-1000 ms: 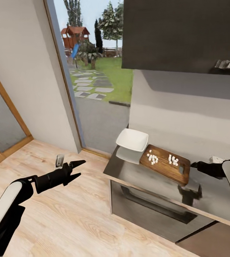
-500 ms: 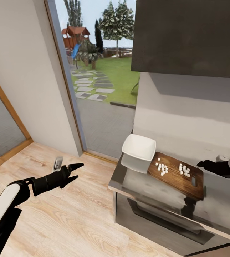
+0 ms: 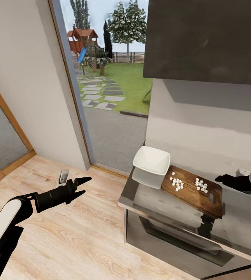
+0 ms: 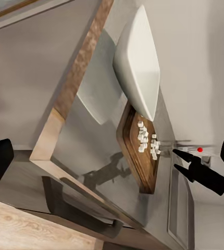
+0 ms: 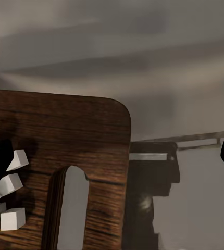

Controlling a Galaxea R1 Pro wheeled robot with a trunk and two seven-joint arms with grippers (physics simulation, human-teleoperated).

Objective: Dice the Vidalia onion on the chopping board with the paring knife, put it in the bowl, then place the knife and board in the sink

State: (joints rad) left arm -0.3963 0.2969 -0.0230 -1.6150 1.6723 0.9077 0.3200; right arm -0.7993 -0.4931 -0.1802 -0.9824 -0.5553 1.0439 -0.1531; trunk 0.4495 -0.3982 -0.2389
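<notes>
- The bowl point(image 3: 151, 162) sits at the bench's point(image 3: 168, 210) end nearest the glass door point(image 3: 106, 89), just beside the board; its inside looks white and bare, with nothing in it.
- The board point(image 3: 192, 191) lies on the bench next to the bowl, its handle slot point(image 3: 212, 197) at the end away from the bowl.
- The diced onion point(image 3: 176, 183) rests on the board in two small heaps, one near the bowl's side and one nearer the slot; none has reached the bowl.
- In the right wrist view the slot end of the board point(image 5: 65, 156) fills the near ground, with a few white cubes point(image 5: 10, 182) at the edge, partly cut off.
- The left gripper point(image 3: 80, 186) hangs over the wooden floor point(image 3: 63, 233), well apart from the bench, its jaws parted and empty.
- The right gripper point(image 3: 220, 179) is beyond the board's slot end; its jaws are parted and empty, as the left wrist view shows.
- A red dot point(image 4: 199, 150) shows beyond the board in the left wrist view, too small to identify.
</notes>
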